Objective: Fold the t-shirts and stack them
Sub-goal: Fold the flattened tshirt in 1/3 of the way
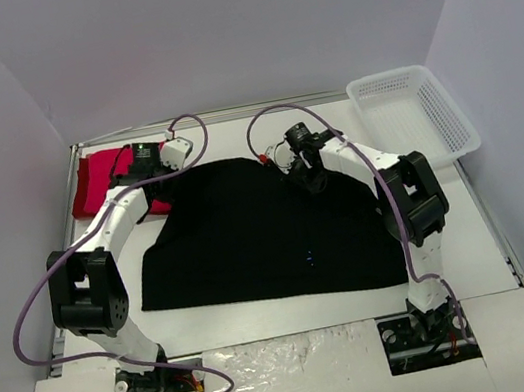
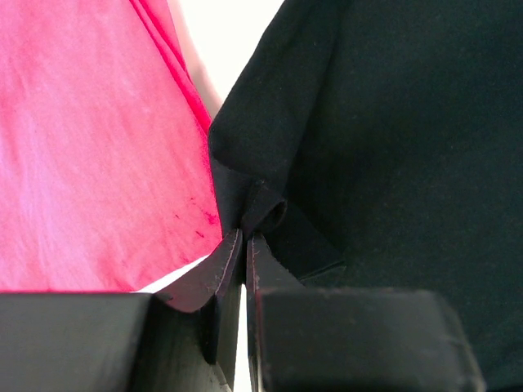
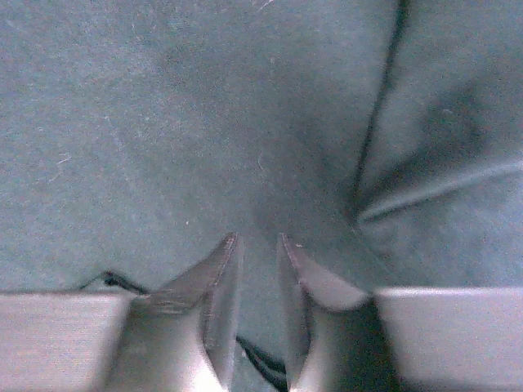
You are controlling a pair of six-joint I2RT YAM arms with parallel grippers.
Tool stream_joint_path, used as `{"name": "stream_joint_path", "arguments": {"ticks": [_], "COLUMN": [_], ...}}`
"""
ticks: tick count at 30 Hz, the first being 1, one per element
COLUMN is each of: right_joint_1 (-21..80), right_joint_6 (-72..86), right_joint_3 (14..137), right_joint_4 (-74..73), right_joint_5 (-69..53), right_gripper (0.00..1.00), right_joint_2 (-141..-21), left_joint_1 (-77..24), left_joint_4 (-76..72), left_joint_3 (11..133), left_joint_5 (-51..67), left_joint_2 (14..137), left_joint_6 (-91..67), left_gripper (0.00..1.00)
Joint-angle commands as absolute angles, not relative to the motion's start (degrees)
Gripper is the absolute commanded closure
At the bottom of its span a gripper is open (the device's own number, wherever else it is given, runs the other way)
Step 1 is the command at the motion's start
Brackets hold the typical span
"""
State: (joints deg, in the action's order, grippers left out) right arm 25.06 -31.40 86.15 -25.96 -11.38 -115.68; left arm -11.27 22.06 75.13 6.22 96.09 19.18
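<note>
1. Our left gripper point(image 2: 245, 242) is clamped on a small fold at the far-left edge of the black t-shirt point(image 1: 257, 227). Our right gripper point(image 3: 257, 245) stands with its jaws a little apart over the shirt's far-right part, and we see no cloth caught between them.
2. We find the black t-shirt spread across the middle of the table point(image 1: 262, 313), with its blue mark point(image 1: 310, 255) toward the near hem. The red t-shirt point(image 1: 97, 179) lies at the far-left corner, just beside the pinched edge.
3. With only one side held, we judge that a pull from the left would drag the shirt askew, leaving a slanted or bunched fold.
4. The left pinch takes only a thin tuck of cloth, so a large shirt's weight could slide it out mid-lift.
5. If the right jaws close on flat cloth, they may catch nothing. They may also catch the crease beside them and gather an extra layer.
6. The red t-shirt sits so close that a sweep of the left arm could ruck it or carry it along.
7. The basket point(image 1: 415, 113) stands well apart at the far right, and we expect no trouble there.
</note>
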Motion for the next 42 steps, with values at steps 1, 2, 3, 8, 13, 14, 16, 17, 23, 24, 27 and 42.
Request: {"name": "stream_joint_path", "arguments": {"ticks": [1,2,3,8,13,14,16,17,23,24,27,42], "right_joint_1": [24.6,24.5,24.3,20.8,17.1,16.0,15.3,14.7,13.6,13.4,13.2,12.6], "right_joint_6": [-31.1,-31.1,-31.2,-31.4,-30.5,-30.4,-30.4,-30.6,-31.2,-31.4,-31.6,-31.8], "right_joint_3": [86.6,86.8,87.2,91.7,95.4,96.4,97.1,97.6,97.8,97.8,97.3,92.7], "right_joint_4": [-27.2,-27.2,-27.2,-27.2,-27.3,-27.3,-27.3,-27.5,-27.9,-28.0,-28.2,-30.4], "right_joint_5": [-10.9,-10.6,-9.3,-7.4,-8.1,-8.3,-8.8,-8.7,-9.0,-9.1,-9.3,-11.3], "right_gripper": [0.75,0.71,0.70,0.62,0.53,0.54,0.52,0.52,0.52,0.52,0.52,0.57], "right_joint_2": [-107.9,-107.1,-106.5,-107.6,-112.2,-112.9,-114.5,-115.6,-118.0,-118.6,-119.0,-115.4], "left_joint_1": [-11.7,-11.6,-11.6,-11.6,-11.6,-11.6,-11.5,-11.5,-11.5,-11.6,-11.5,-11.5], "left_joint_4": [21.4,21.2,21.0,20.7,20.9,20.9,21.0,20.9,20.9,20.8,20.8,21.4], "left_joint_3": [74.8,74.6,74.5,74.3,74.2,74.2,74.2,74.1,74.0,74.0,74.0,74.4], "left_joint_5": [6.9,6.9,6.9,6.9,6.9,6.9,6.8,6.8,6.7,6.7,6.6,6.7], "left_joint_2": [92.0,91.9,91.9,91.9,91.8,91.8,91.7,91.8,92.1,92.0,92.3,92.6], "left_joint_6": [18.4,18.4,18.4,18.2,18.4,18.4,18.5,18.5,18.7,18.7,18.8,18.7], "left_gripper": [0.98,0.98,0.98,0.98,0.98,0.98,0.98,0.98,0.98,0.97,0.98,0.98]}}
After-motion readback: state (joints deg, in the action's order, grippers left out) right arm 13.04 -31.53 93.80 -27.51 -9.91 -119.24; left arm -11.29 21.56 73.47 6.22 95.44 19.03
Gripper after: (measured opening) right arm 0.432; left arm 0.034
